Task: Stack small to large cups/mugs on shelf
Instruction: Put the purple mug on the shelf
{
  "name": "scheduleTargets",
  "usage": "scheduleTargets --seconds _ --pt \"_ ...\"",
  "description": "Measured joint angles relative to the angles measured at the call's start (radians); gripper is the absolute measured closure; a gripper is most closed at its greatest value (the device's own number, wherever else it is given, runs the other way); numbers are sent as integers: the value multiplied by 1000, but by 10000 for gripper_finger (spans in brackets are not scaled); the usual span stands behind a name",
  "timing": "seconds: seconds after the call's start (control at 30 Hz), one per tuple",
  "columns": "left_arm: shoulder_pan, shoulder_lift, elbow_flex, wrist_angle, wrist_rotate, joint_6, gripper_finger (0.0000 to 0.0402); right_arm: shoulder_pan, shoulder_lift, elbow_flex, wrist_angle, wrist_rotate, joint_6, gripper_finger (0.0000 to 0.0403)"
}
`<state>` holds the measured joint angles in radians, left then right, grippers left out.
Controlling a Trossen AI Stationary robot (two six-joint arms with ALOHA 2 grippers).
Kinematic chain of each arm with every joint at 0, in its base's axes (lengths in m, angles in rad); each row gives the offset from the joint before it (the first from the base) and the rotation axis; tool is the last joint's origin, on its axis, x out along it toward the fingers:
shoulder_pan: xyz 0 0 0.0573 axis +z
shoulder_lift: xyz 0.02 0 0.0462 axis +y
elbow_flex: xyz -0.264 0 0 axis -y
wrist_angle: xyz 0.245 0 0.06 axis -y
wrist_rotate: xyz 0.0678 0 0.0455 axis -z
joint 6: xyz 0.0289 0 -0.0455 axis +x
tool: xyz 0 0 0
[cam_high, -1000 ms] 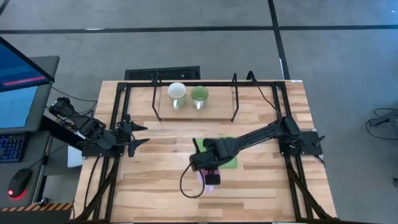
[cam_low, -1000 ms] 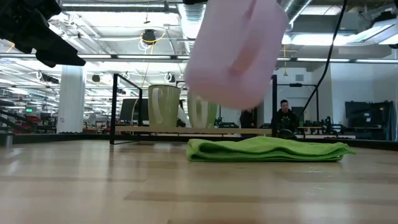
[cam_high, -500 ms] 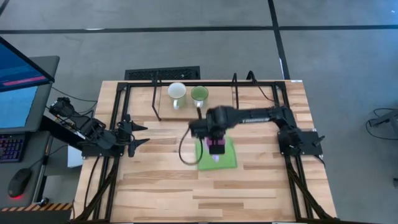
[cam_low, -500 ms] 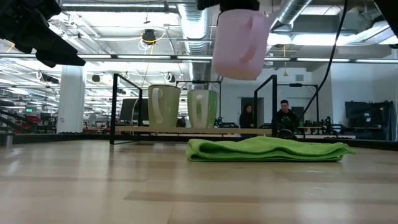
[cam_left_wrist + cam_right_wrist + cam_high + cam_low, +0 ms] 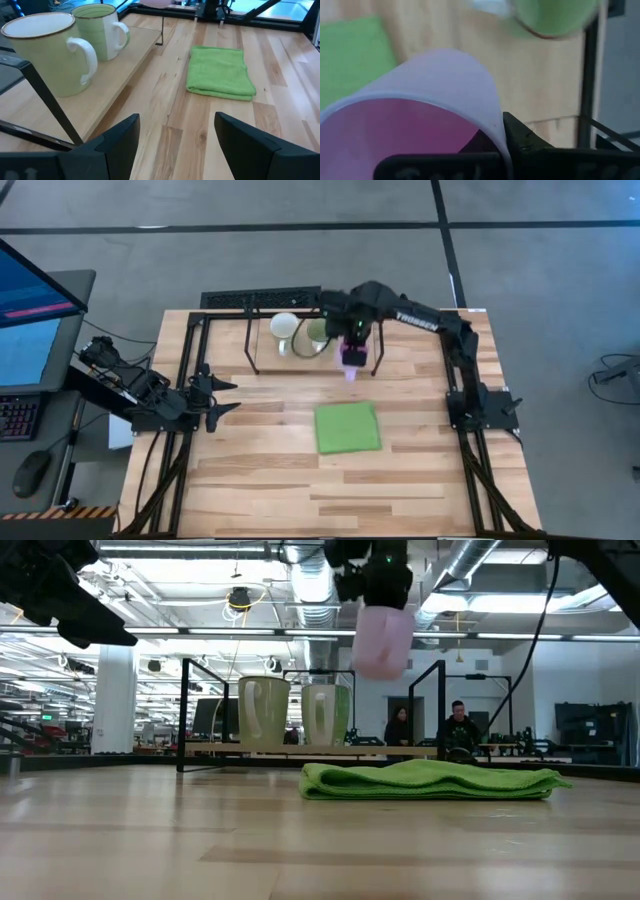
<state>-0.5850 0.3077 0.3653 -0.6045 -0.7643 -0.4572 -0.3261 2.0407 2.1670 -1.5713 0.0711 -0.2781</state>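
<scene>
The light pink mug (image 5: 382, 640) hangs in the air below my right gripper (image 5: 378, 602), which is shut on it above the right end of the shelf (image 5: 300, 360). The white mug (image 5: 285, 328) and the green mug (image 5: 318, 332) stand upright side by side on the shelf's wooden board (image 5: 131, 52), and the pink mug (image 5: 350, 366) shows just right of the green one. My left gripper (image 5: 216, 396) waits open near the table's left edge, touching nothing. My right gripper holds the pink mug by its rim wall (image 5: 492, 125), one finger inside the mouth and one finger (image 5: 527, 142) outside. It comes at the mug from above, pointing down. The mug is lifted clear, roughly upright, hanging below the fingers above the shelf board.
A folded green cloth (image 5: 347, 427) lies flat on the table's middle, nearer than the shelf. Thin black wire uprights (image 5: 440, 705) frame the shelf's ends. Bare wood lies on the board right of the green mug (image 5: 100, 30). People (image 5: 460, 725) stand in the room beyond.
My right gripper has carried the pink mug from above the near side of the green cloth toward the table's far edge, ending over the shelf's right part beside the green mug. The mug stayed lifted and held throughout. The cloth and the two shelf mugs have kept still.
</scene>
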Motion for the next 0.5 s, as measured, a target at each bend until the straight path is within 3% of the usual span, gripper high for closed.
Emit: scheduleTargets --seconds 0.23,0.5 --pt "0 0 0 -3 0 0 155 -127 10 -38 0 1 -54 392" --pt "0 0 0 -4 -3 -3 155 -173 10 -92 18 2 -116 392"
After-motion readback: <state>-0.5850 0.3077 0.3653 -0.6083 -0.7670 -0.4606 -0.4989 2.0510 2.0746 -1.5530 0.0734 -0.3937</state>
